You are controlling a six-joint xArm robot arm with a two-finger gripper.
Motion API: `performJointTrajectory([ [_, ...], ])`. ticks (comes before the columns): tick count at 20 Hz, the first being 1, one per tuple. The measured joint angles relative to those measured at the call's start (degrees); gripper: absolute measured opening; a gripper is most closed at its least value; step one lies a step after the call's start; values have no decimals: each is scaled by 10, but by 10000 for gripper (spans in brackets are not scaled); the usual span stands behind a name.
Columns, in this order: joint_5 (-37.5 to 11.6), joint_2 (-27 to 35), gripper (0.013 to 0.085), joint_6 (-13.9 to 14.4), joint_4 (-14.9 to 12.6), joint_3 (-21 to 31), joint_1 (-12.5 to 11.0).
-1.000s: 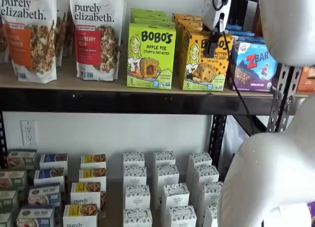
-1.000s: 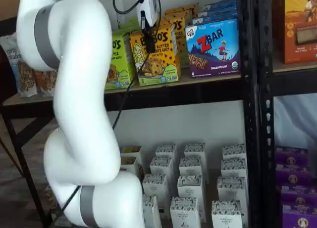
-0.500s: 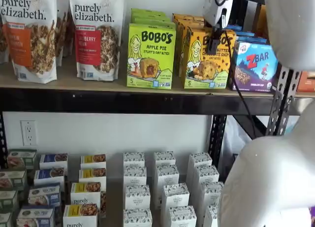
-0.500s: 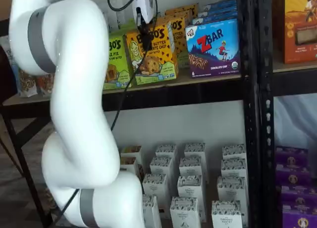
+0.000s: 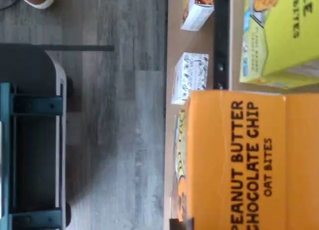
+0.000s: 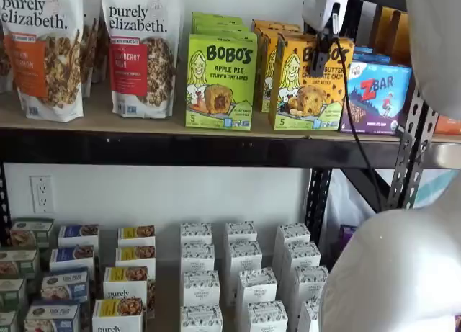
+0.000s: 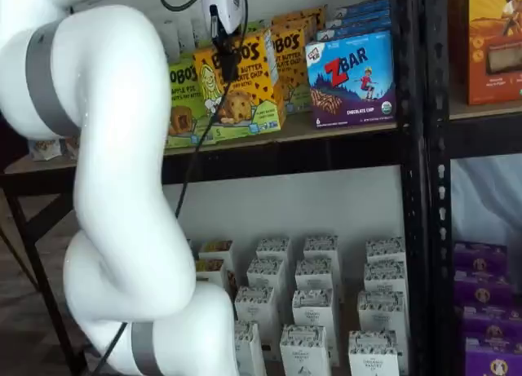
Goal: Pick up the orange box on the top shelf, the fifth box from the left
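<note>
Grey wood-grain flooring [image 5: 114, 140] is filling much of the wrist view, and black-framed shelving against a white wall is filling both shelf views. We are gripping with our white-bodied, black-fingered gripper [image 6: 320, 55] – its fingers are clamped on the top edge of the yellow-orange Bobo's "Peanut Butter Chocolate Chip" carton, the orange box [image 6: 308, 83]. In a shelf view the gripper [image 7: 226, 54] is hanging over the box's front face, a black cable trailing down beside it.

We are holding the orange box [image 7: 241, 86] tilted, its upper edge leaning out toward the front of the long tan wooden top shelf [image 6: 101, 119]; whether its base is touching the board we cannot tell. From the wrist view its orange top panel [image 5: 239, 160] is looming close, lettering sideways.

Just beside it on one side is standing the lime-green Bobo's Apple Pie box [image 6: 220, 82], and on the other the blue-purple ZBar box [image 6: 374, 96]. Further along, two white Purely Elizabeth granola bags [image 6: 140, 51] are standing upright. Below – on the tan lower level – rows of small white patterned boxes [image 6: 245, 274] are sitting.
</note>
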Motion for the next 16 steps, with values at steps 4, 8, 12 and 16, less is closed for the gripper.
performJointTrajectory([
  [4,22,-23,210,3,8,7,0],
  [8,33,-52,210,3,7,21,0],
  [12,36,-84,210,2,-6,47,2],
  [16,37,-116,210,4,-19,79,9],
])
